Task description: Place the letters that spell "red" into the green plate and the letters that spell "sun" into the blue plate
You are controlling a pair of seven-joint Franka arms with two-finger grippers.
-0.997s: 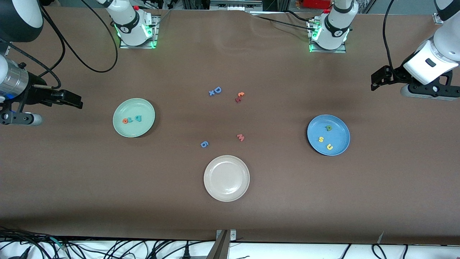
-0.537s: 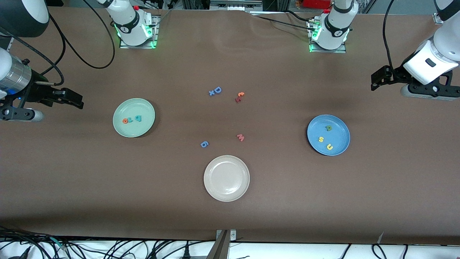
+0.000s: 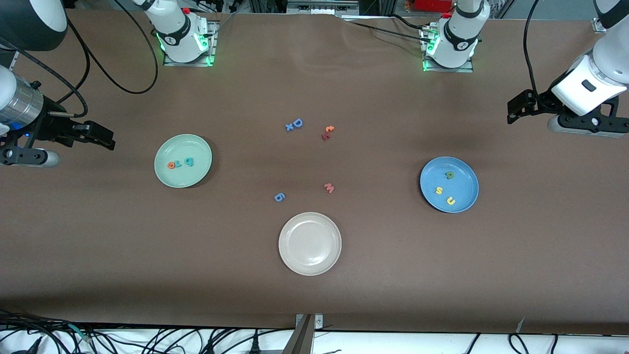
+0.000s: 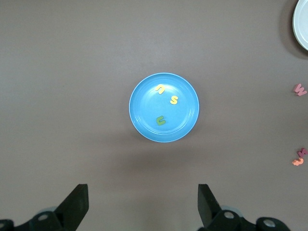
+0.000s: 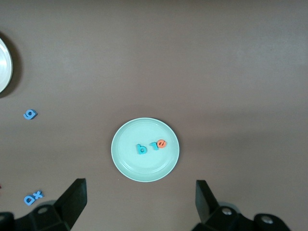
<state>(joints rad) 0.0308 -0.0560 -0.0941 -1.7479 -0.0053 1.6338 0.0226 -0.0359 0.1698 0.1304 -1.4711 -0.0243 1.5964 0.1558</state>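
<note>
a brown desk carries everything, all lying flat. nearest the front camera sits a cream plate, bare. farther off lie a blue "g" and a pink "w". toward the left arm's end, the blue plate holds the yellow "s", the yellow arch and the olive arch. toward the right arm's end, the green plate holds the orange "e", teal "r" and teal "b". both words look sorted. the foam letters seem light, soft and thin; pinch one across its edges. the left hand and right hand hover at the desk's ends, jaws wide, empty.
</note>
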